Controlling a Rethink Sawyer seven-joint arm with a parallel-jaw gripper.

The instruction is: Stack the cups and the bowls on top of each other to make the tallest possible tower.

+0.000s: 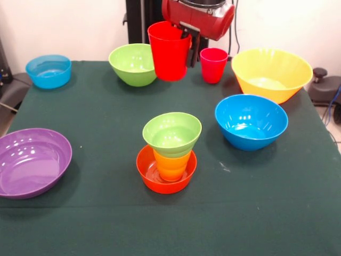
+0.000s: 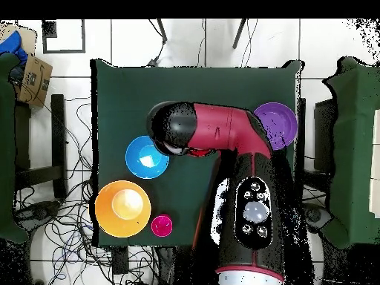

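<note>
- Holding the red cup (image 1: 169, 50) upright, the pincer (image 1: 187, 40) grips its rim.
- Waiting nearer the camera, the tower (image 1: 169, 154) sits below on the table (image 1: 96, 213).

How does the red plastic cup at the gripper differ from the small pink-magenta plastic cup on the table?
The red plastic cup hangs above the cloth, held at its rim by the gripper; the small pink-magenta plastic cup stands on the table. The red cup looks larger and tilts slightly; the pink one sits upright. Both are plain tapered tumblers, open end up.
</note>
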